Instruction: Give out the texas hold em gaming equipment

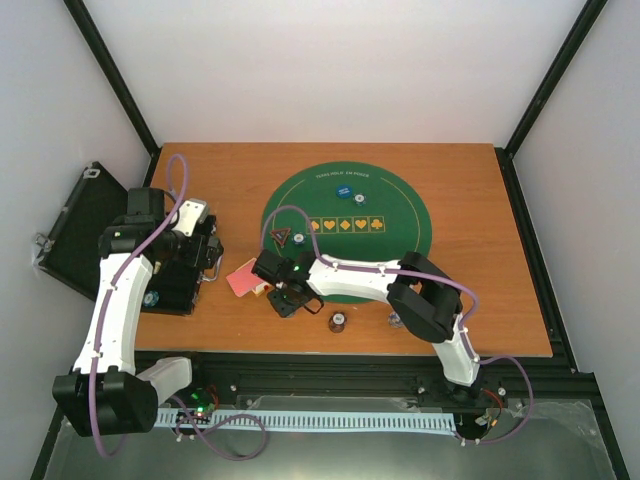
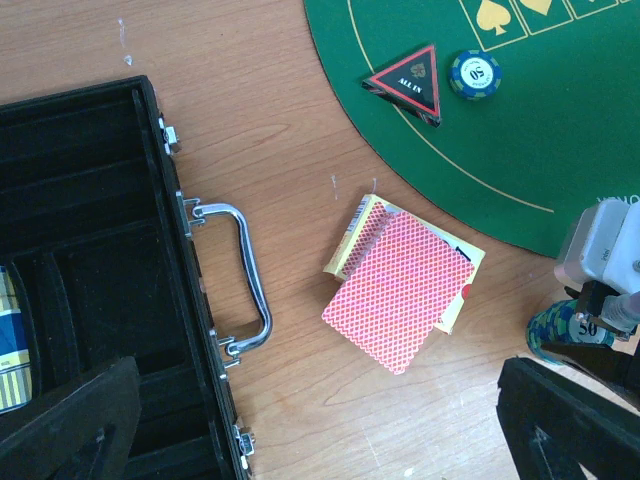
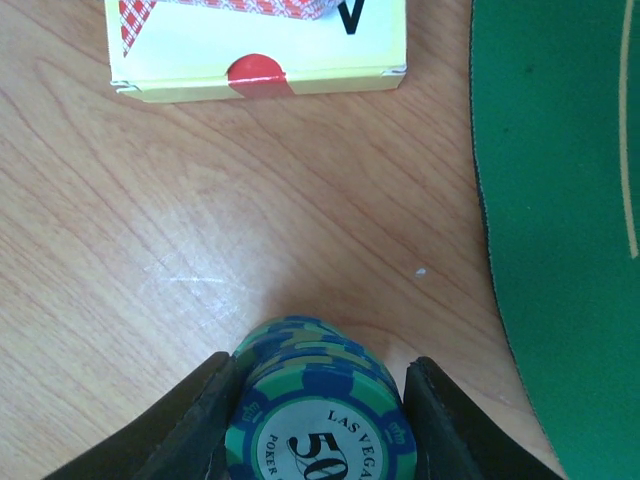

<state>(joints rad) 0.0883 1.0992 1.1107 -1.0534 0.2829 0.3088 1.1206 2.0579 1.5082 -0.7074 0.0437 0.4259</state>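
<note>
Chip stack (image 3: 320, 425) stands on the worktop (image 3: 180, 230) between your right gripper (image 3: 320, 370) fingers, hugged on both sides; they clamp it. Beyond lies the card box (image 3: 260, 60), with the mat (image 3: 560, 200) to the right. Your left gripper (image 2: 320, 420) hangs wide and empty by the case (image 2: 80, 250).

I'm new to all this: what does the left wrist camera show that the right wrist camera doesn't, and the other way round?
Left wrist only: the open black case with its metal handle, plus the triangular ALL IN marker and a single chip on the green mat. Right wrist only: Las Vegas lettering atop the chip stack, flanked by black fingers of the right end effector. Both: chip stack, yellow card box, green mat, wooden table.
</note>
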